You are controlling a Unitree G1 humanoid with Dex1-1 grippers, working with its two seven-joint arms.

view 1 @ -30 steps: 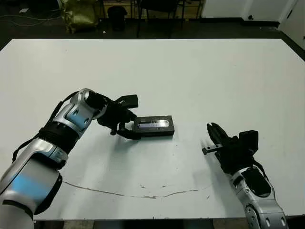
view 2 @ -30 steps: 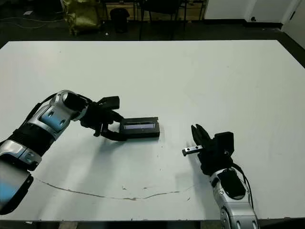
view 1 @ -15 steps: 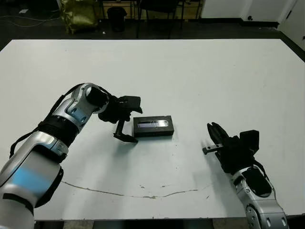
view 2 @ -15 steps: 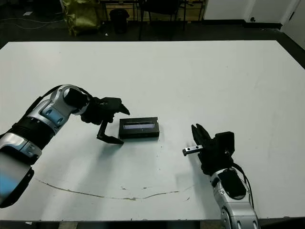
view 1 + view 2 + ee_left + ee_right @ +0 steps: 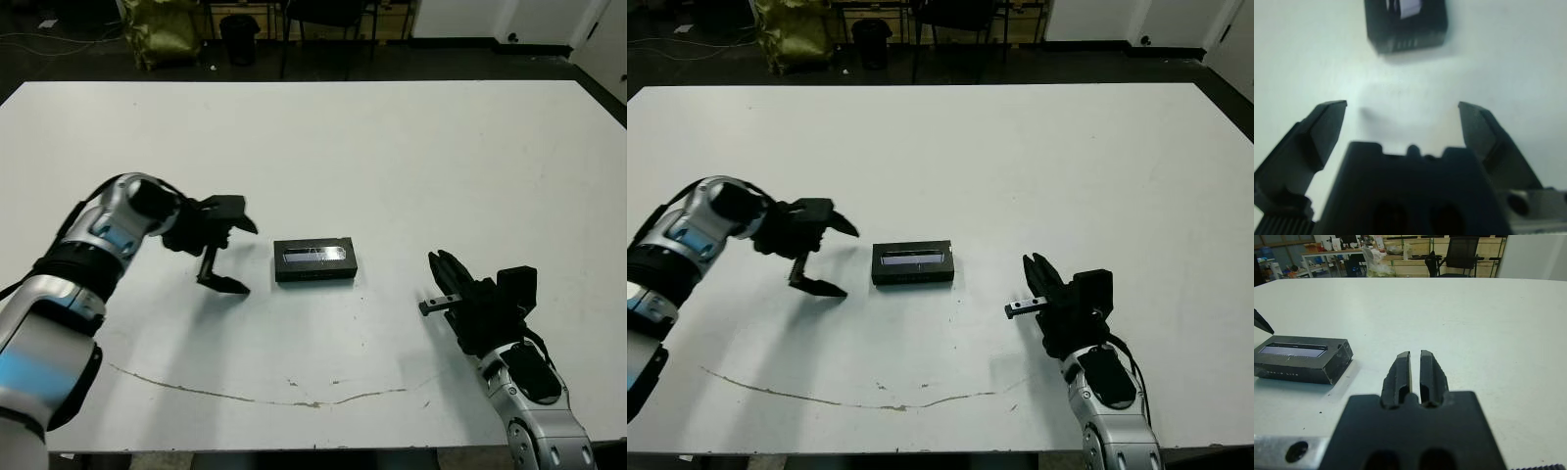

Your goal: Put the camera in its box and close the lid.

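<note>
Change: your left claw [image 5: 223, 253] has drawn away from the box [image 5: 314, 260]; a second ago its fingers were against the box's left end, now bare worktop shows between them.
Left claw: spread wide and holding nothing, one black finger pointing at the box, the other angled down to the worktop [image 5: 392, 157].
Right claw: your right claw [image 5: 1416, 372] has its two black fingers pressed together, a thin slit between them, empty, well to the right of the box.
Box: you see a small black rectangular block lying flat near the middle of the worktop, between the two claws.
Lid: the lid [image 5: 913, 258] sits on top of the box, black with a long pale glossy stripe down its middle.
Camera: you cannot see it; nothing inside the box shows.
Worktop: white, smooth and matte, with a thin dark wavy line near the front edge.
Hard to read: your left wrist view is blurred and cuts the box off at the picture's edge.
</note>
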